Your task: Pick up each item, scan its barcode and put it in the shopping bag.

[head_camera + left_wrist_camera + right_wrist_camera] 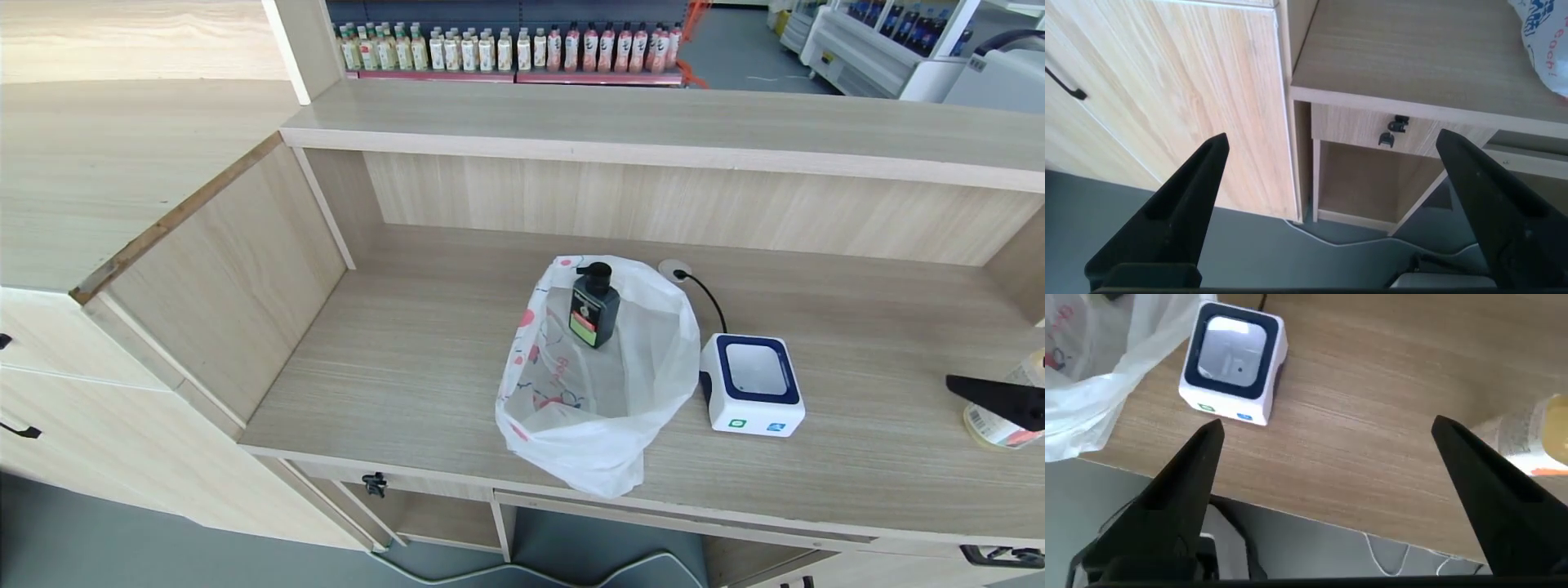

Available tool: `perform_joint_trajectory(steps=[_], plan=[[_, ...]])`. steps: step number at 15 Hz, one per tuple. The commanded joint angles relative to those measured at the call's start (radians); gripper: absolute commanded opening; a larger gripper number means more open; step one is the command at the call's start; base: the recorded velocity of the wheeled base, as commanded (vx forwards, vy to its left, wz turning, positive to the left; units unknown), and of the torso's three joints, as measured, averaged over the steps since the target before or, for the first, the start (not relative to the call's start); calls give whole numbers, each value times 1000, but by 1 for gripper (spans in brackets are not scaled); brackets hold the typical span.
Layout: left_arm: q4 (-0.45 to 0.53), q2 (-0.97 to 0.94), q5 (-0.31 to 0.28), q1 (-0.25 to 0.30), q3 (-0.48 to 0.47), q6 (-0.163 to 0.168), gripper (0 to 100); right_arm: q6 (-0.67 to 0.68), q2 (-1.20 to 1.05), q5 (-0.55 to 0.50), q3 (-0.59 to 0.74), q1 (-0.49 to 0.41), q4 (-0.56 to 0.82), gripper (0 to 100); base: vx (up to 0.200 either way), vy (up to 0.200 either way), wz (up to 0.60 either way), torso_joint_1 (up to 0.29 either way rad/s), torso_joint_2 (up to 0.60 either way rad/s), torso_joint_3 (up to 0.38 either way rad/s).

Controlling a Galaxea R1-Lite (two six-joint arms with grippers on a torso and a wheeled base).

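Black pump bottle (593,304) is standing upright inside the white plastic shopping bag (671,359) — the white-and-blue box scanner (753,382) is sitting at its three o'clock. The left gripper (1331,139) and right gripper (1327,423) are hanging with fingers wide apart.

Counter (408,351) was matt pale wood-grain, smooth. Bag (665,359) was thin, crinkled, translucent white plastic with slight sheen. Bottle (593,309) was dark glossy plastic. Scanner (755,384) was smooth white plastic, its window glossy. Cable (709,296) looked black, matt.
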Motion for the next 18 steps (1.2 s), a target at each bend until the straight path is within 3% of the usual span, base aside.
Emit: perform_joint_trajectory(steps=[1,6,9,15,18], plan=[[0,0,1,1,0,0,100,-10,-133,-4,59,-68,15,100,0,0,0,0,0,0],[0,0,1,1,0,0,100,-10,-193,-38,127,-71,15,100,0,0,0,0,0,0],[0,0,1,1,0,1,100,-10,-202,-109,161,-99,14,100,0,-200,0,-7,-2,5],[0,0,1,1,0,1,100,-10,-202,-109,179,-117,14,100,0,-200,0,2,2,0],[1,0,1,1,0,1,100,-10,-204,-110,187,-117,15,100,-200,-200,0,6,2,2]])
